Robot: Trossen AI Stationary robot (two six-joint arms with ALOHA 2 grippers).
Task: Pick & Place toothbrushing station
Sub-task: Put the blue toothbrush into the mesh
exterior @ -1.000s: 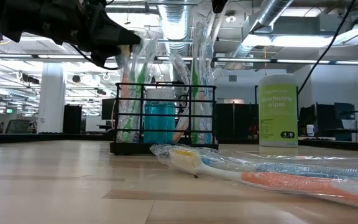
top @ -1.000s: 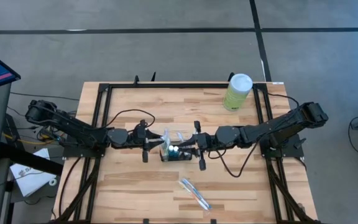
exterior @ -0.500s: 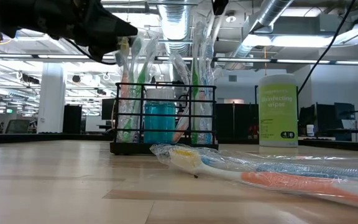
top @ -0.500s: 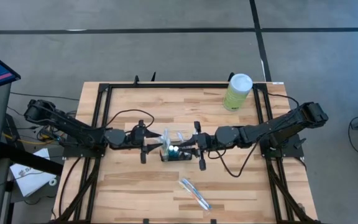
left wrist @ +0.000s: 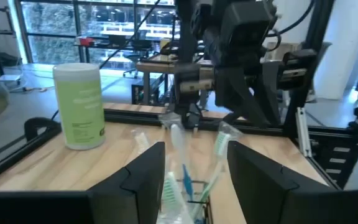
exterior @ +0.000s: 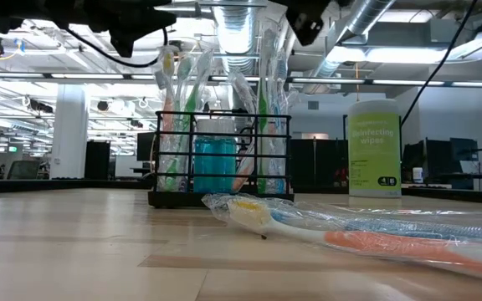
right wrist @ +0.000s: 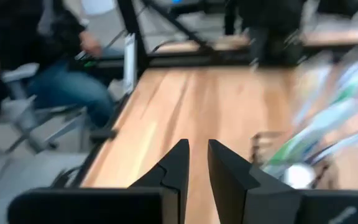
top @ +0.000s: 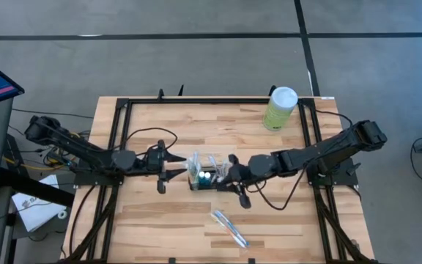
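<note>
left gripper point(top: 168, 171) released, right gripper point(top: 229, 176) nearly clenched (empty), flanking the toothbrushing station point(top: 206, 178); canister point(exterior: 374, 148) reads "disinfecting wipes".

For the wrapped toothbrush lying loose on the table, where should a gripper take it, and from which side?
Grip the wrapped toothbrush mid-handle, coming straight down from above. It lies flat and slanted on the table, clear of the toothbrushing station, so fingers should close across its narrow width.

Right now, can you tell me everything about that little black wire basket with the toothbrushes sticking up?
The small black wire-mesh holder is a low, open rectangular rack of thin dark bars. It stands upright near the middle of the wooden table. Wrapped toothbrushes lean out of its top, and something teal sits inside it. The left gripper and the right gripper are on either side of it, and neither holds it.
</note>
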